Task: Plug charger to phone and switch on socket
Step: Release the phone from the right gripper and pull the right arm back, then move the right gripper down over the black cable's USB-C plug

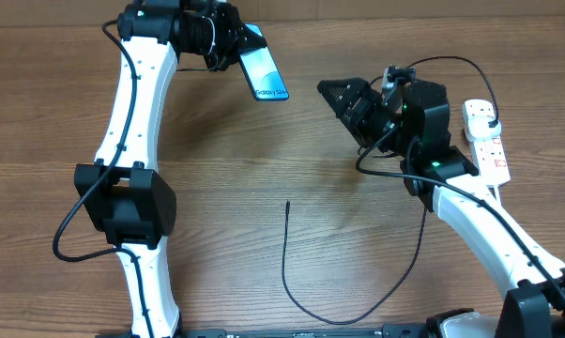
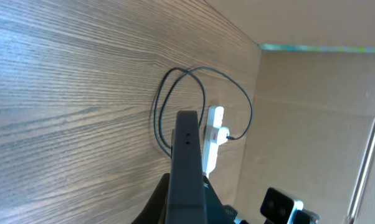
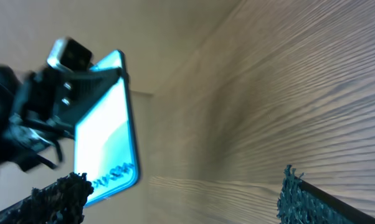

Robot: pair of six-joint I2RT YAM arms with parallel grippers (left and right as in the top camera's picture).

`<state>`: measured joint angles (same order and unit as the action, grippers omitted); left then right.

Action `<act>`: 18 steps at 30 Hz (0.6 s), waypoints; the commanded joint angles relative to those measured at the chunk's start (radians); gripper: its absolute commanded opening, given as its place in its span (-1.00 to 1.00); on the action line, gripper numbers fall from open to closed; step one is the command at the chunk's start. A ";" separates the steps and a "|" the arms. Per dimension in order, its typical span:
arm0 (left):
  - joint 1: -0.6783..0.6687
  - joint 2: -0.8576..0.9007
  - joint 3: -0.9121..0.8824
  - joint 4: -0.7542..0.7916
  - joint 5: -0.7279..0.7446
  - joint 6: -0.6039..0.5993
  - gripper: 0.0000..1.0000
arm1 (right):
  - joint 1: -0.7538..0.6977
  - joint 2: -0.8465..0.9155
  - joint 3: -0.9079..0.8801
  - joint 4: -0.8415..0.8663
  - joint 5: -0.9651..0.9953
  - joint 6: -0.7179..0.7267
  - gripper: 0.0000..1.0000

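Observation:
The phone [image 1: 267, 75], its blue-cyan screen lit, is held off the table at the back left with my left gripper [image 1: 242, 47] shut on its upper end. The left wrist view shows the phone [image 2: 187, 155] edge-on between the jaws of the left gripper [image 2: 187, 190]. My right gripper [image 1: 342, 111] is open and empty, pointing left toward the phone [image 3: 106, 146] from a short gap. Its fingers [image 3: 56, 199] frame that view. The charger [image 1: 287, 263] lies looped on the table, its tip pointing away near the middle. The white socket [image 1: 486, 141] lies at the far right.
A white plug [image 1: 490, 118] sits in the socket's far end. The cable [image 2: 203, 81] loops beside the socket [image 2: 213, 146] in the left wrist view. A cardboard wall [image 2: 312, 124] closes the table's side. The right arm's white link [image 1: 489, 235] crosses the front right.

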<state>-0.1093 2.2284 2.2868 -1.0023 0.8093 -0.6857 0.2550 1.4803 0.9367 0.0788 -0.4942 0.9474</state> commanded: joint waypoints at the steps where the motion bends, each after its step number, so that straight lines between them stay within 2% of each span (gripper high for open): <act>1: -0.001 -0.031 0.020 0.004 0.064 0.091 -0.92 | -0.004 -0.010 0.025 -0.018 -0.008 -0.140 1.00; 8: -0.001 -0.031 0.020 0.003 0.105 0.156 -0.92 | -0.004 -0.010 0.072 -0.149 0.030 -0.233 1.00; 18: 0.000 -0.031 0.020 -0.018 0.108 0.201 -0.92 | -0.002 -0.010 0.300 -0.630 0.218 -0.420 1.00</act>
<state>-0.1093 2.2284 2.2868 -1.0241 0.8726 -0.5194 0.2550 1.4803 1.1698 -0.5064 -0.3603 0.6151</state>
